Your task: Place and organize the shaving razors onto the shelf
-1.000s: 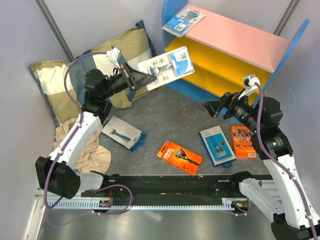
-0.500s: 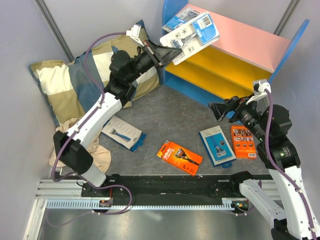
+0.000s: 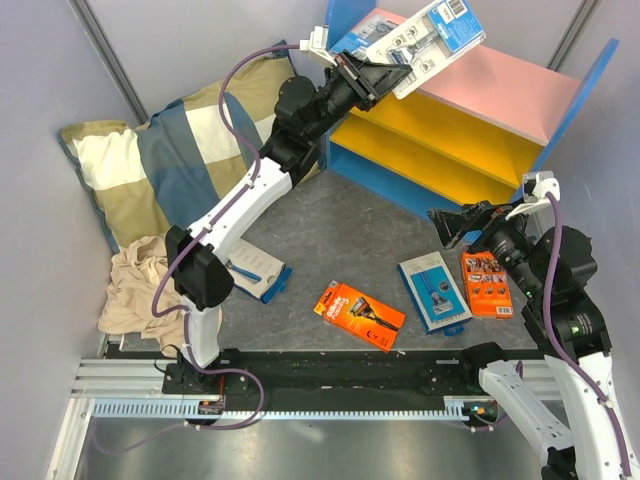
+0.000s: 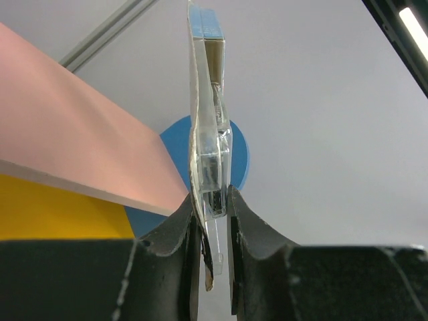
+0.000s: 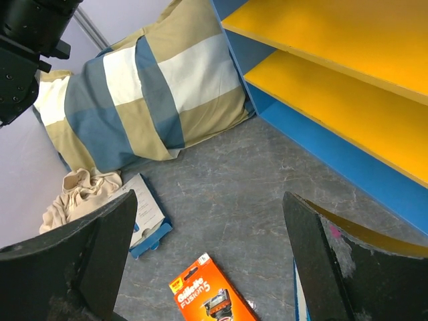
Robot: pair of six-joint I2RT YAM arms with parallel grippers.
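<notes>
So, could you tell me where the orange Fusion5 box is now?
In the top view, the orange Fusion5 box lies flat on the table, centre front, between the left blue-and-white razor box and the right blue-and-white razor box.

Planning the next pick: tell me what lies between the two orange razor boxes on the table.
A blue and white razor box lies flat between the larger orange box and the smaller orange box; the top view shows it.

The top camera looks down from above the near edge over the whole table [image 3: 340,225]. The left wrist camera peers close along its pack [image 4: 207,134] toward the shelf [image 4: 67,134]. The right wrist camera looks down across the table; its shelf and pillow [image 5: 147,93] show from above too.
</notes>
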